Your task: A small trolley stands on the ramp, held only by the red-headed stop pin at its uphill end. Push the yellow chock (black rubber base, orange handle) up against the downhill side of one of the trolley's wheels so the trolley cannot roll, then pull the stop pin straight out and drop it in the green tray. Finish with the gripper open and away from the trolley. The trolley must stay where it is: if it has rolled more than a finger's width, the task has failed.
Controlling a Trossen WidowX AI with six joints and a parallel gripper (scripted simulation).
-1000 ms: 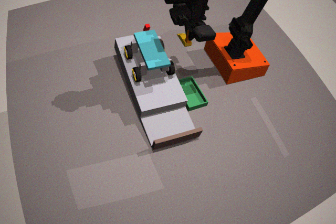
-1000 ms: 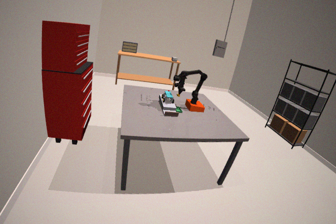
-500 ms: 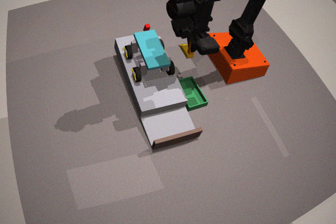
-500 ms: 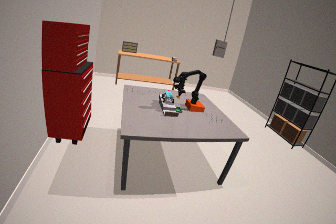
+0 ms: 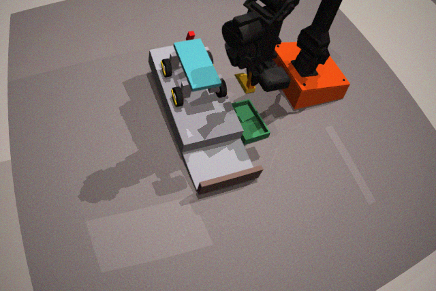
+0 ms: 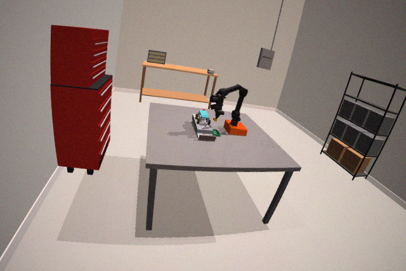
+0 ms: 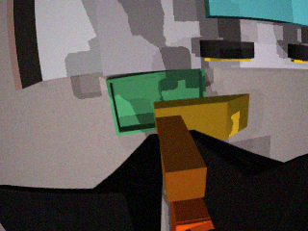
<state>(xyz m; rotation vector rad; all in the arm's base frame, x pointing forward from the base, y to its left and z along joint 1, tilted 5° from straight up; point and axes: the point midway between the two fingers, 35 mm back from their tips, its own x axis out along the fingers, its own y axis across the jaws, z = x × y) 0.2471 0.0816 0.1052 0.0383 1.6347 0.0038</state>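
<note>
My gripper [image 5: 251, 75] [image 7: 172, 141] is shut on the orange handle of the yellow chock [image 5: 249, 89] [image 6: 215, 119] [image 7: 202, 115]. The chock hangs in the air between the ramp and the robot's base. Its black rubber base does not show clearly. The trolley [image 5: 195, 58] [image 6: 203, 114] [image 7: 262, 9], with a turquoise top, stands on the upper part of the grey ramp [image 5: 199, 123] [image 7: 117, 43], its wheels clear of the chock. The red-headed stop pin [image 5: 191, 35] [image 6: 203, 110] stands at the uphill end. The green tray [image 5: 259, 136] [image 6: 216, 132] [image 7: 132, 108] is empty, beside the ramp.
A brown end board [image 5: 230, 180] [image 6: 207, 138] crosses the foot of the ramp. The orange robot base [image 5: 323, 73] [image 6: 235, 129] stands to the right of the ramp and the tray in the top view. The arm's shadow falls across the ramp.
</note>
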